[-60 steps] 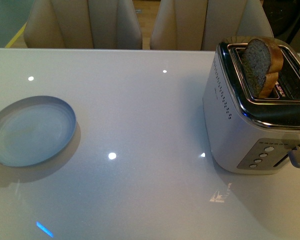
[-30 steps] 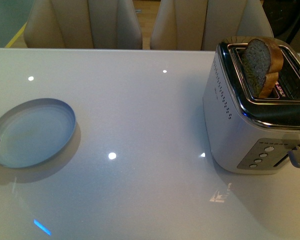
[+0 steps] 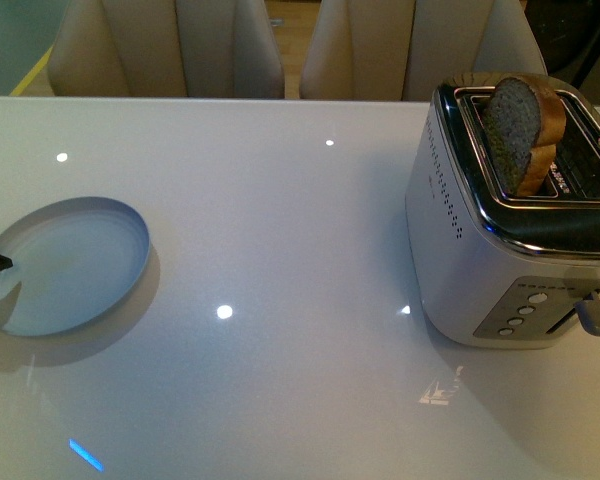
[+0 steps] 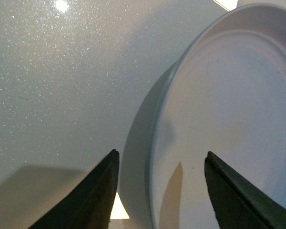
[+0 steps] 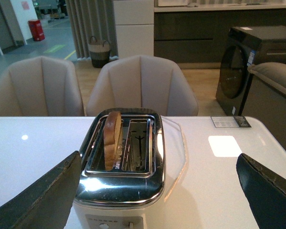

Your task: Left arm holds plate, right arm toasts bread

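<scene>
The left gripper stands with its jaws wide apart, straddling the near rim of the plate: 1 jaw over the bare table, the other over the plate's floor. Nothing is clamped. In the front view only a dark tip shows at the plate's left edge. The right gripper is also spread wide, empty, hovering in front of the toaster.

The bread stands upright in 1 of the toaster's 2 slots, its upper half proud of the opening; the other slot is empty.

Risks, as judged:
1. The plate is glossy, shallow and thin-rimmed. Pointed jaws closing on that raised lip may slip off or tilt the plate, sending it skating over the table.
2. The table surface is smooth and reflective, offering little friction to hold the plate while gripped.
3. The bread appears soft and porous, with a speckled crumb and darker crust; hard pinching by the right gripper could crush or tear it.
4. The toaster shell is polished metal, and its slot edges leave little clearance, so a jaw could strike the rim.

The plate sits well apart from the toaster.
</scene>
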`<state>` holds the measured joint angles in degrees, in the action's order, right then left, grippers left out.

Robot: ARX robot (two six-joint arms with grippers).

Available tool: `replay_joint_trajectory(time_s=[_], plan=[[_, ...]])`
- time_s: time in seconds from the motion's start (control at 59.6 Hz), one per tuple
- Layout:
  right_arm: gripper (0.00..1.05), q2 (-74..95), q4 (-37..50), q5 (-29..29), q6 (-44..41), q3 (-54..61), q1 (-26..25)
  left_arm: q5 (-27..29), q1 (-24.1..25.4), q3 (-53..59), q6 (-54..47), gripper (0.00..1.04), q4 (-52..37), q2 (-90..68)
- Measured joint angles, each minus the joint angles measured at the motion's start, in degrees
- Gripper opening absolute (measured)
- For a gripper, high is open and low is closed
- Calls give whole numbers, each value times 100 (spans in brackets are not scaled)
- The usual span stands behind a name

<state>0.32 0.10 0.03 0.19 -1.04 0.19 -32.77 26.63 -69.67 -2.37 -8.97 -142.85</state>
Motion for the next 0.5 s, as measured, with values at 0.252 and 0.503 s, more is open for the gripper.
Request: replay_joint_trajectory(time_s=[0.252, 0.503], plan=[[96, 0, 0, 0, 0, 2, 0, -48, 98, 402, 11, 99, -251, 658], [96, 0, 0, 0, 0, 2, 0, 31, -42, 1329, 74, 97, -1434, 2031]])
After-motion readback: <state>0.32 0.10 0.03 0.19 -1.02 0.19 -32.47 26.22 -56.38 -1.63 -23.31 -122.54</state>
